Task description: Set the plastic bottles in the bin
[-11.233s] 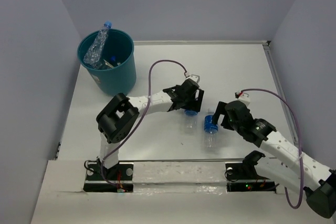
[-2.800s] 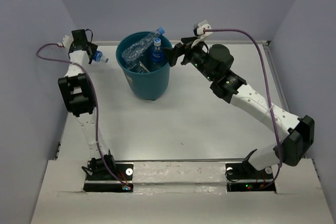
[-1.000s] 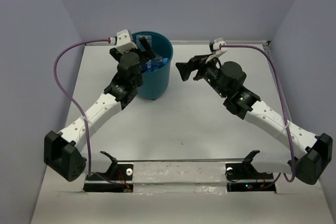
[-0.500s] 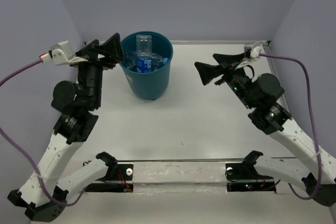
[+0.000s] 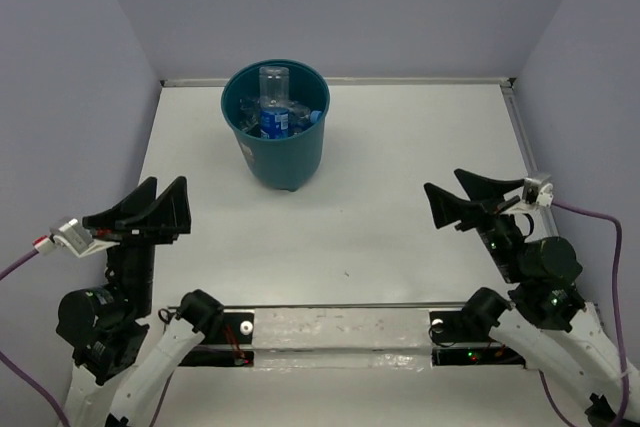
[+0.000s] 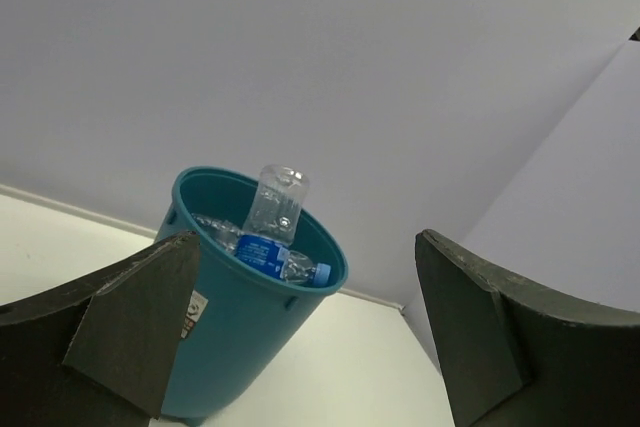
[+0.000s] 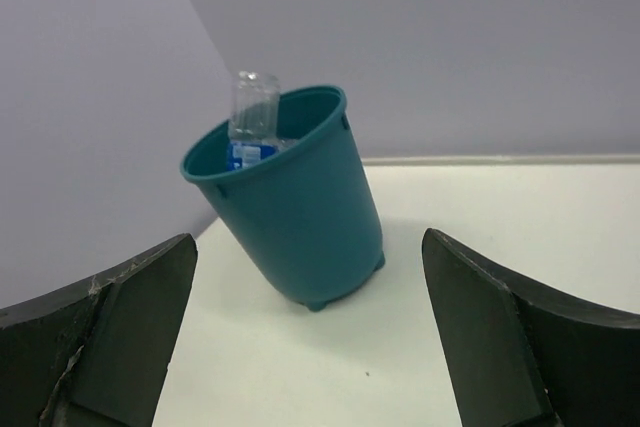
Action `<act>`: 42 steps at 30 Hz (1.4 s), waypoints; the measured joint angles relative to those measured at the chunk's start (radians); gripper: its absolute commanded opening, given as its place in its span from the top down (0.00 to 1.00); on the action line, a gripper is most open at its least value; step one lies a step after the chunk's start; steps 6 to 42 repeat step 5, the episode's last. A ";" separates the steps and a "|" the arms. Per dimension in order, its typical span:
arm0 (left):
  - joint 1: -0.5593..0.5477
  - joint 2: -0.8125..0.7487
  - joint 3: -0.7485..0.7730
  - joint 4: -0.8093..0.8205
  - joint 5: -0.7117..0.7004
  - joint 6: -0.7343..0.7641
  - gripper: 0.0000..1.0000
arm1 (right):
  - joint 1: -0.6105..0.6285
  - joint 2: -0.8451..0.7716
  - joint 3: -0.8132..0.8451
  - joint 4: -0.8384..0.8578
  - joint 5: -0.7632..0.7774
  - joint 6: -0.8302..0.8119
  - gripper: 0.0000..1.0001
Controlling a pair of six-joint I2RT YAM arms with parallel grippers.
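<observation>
The teal bin (image 5: 290,152) stands at the back of the table, left of centre. Several clear plastic bottles (image 5: 272,107) with blue labels lie inside it, and one sticks up bottom-first above the rim. The bin also shows in the left wrist view (image 6: 225,337) and in the right wrist view (image 7: 305,212). My left gripper (image 5: 150,209) is open and empty, drawn back near the front left. My right gripper (image 5: 462,195) is open and empty, drawn back at the front right. No bottle lies on the table.
White table (image 5: 400,147) with a raised edge at the back and right. Lilac walls close in the left, back and right sides. The arm bases sit on the strip at the near edge (image 5: 340,332).
Both arms have pulled back from beside the bin towards the near edge, grippers open. The bottles in the bin have not moved in the last half second.
</observation>
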 measured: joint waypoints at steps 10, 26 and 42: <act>0.000 -0.035 -0.027 -0.045 -0.014 0.004 0.01 | 0.000 0.031 -0.021 -0.021 0.025 0.003 0.00; 0.000 -0.035 -0.027 -0.045 -0.014 0.004 0.01 | 0.000 0.031 -0.021 -0.021 0.025 0.003 0.00; 0.000 -0.035 -0.027 -0.045 -0.014 0.004 0.01 | 0.000 0.031 -0.021 -0.021 0.025 0.003 0.00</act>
